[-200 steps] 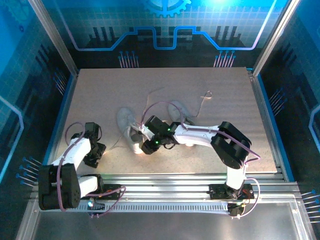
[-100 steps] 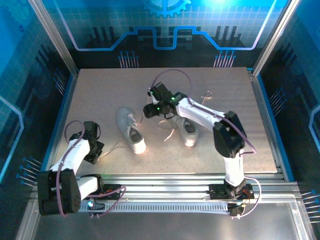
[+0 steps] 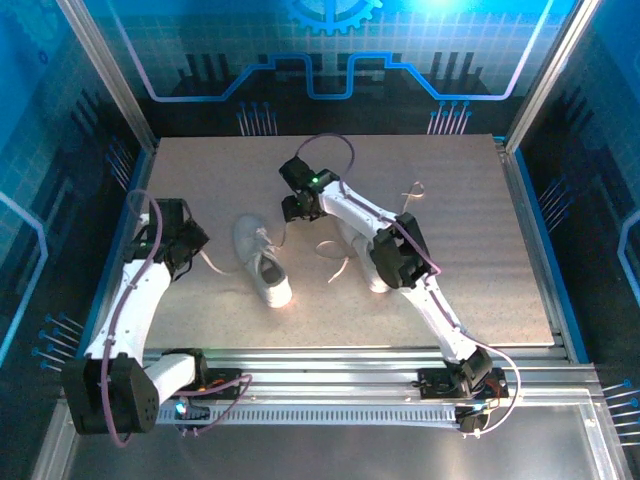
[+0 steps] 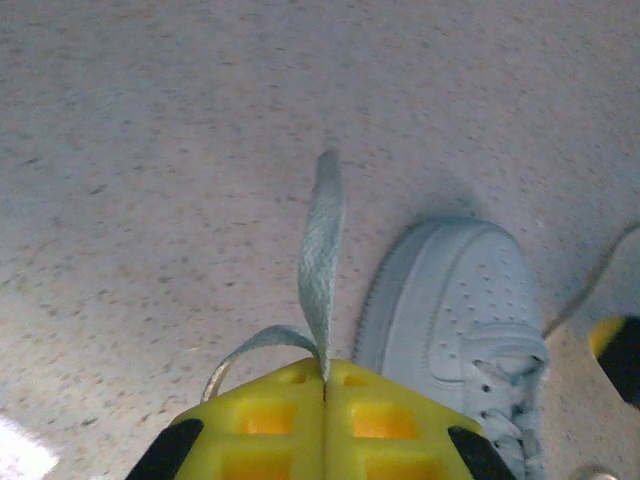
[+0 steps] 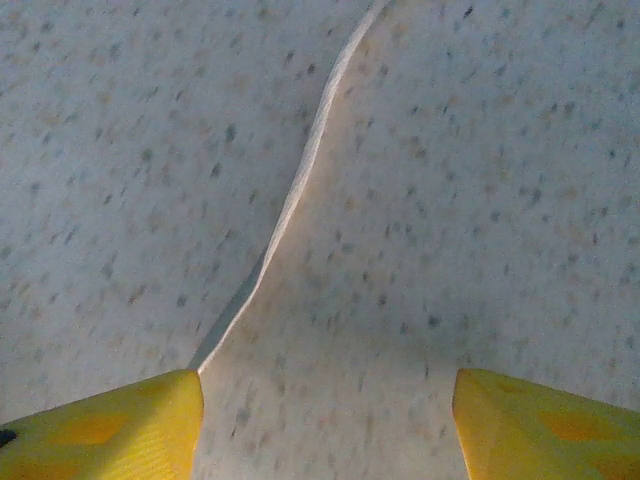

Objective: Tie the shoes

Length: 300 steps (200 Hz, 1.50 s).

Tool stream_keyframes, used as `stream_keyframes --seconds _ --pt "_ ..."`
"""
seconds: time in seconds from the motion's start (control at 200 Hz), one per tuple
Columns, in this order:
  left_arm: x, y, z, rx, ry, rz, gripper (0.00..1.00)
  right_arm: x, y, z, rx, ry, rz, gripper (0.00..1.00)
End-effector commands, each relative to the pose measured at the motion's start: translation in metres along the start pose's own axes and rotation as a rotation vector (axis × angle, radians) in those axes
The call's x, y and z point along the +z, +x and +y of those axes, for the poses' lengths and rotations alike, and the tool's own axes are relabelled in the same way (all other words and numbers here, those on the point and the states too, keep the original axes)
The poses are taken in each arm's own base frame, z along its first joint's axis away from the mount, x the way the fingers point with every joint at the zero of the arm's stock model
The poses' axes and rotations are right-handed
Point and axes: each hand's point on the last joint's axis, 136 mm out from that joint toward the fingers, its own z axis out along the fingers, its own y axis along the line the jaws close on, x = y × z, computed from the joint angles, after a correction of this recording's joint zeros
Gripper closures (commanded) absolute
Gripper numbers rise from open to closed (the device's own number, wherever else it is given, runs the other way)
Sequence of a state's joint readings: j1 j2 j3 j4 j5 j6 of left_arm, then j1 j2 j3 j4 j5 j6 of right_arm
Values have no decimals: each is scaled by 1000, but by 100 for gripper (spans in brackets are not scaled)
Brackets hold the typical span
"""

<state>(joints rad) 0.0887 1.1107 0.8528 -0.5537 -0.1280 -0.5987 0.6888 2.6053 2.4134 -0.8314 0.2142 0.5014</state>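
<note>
Both shoes sit mid-surface (image 3: 480, 290), toes pointing away from the arm bases. The left shoe (image 3: 262, 262) lies in the open; the right shoe (image 3: 372, 284) is partly hidden under the right arm. The left claw (image 3: 185, 245) hovers well to the left of the left shoe. Its yellow fingers (image 4: 270, 410) are pressed together, clamped on a lace (image 4: 320, 260) that runs back toward that shoe (image 4: 450, 310). The right claw (image 3: 297, 205) hangs just beyond the shoes with its fingers (image 5: 110, 430) apart. A thin lace (image 5: 300, 190) ends against the tip of one finger, unclamped.
</note>
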Motion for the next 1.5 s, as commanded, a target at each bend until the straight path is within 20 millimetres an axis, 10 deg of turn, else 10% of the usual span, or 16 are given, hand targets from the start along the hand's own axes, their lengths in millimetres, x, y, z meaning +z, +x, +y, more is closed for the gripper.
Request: stream_keyframes --seconds 0.0,0.23,0.41,0.685,0.91,1.296,1.496 --pt "1 -6 -32 118 118 -3 100 12 2 -4 -6 50 17 34" --pt "6 -7 -46 185 166 -5 100 33 3 8 -26 22 2 52" --pt "-3 -5 -52 306 213 -19 100 21 4 26 -170 -54 -6 100" --pt "-43 9 -73 586 415 -99 100 -86 -51 71 -414 -297 -302 100" --pt "-73 13 -72 686 473 -206 100 -155 -15 147 -637 -652 -324 100" --pt "-95 4 -63 621 472 -344 100 -109 46 176 -681 -800 -97 100" --pt "-94 6 -72 612 522 -325 100 -123 28 172 -648 -805 -134 58"
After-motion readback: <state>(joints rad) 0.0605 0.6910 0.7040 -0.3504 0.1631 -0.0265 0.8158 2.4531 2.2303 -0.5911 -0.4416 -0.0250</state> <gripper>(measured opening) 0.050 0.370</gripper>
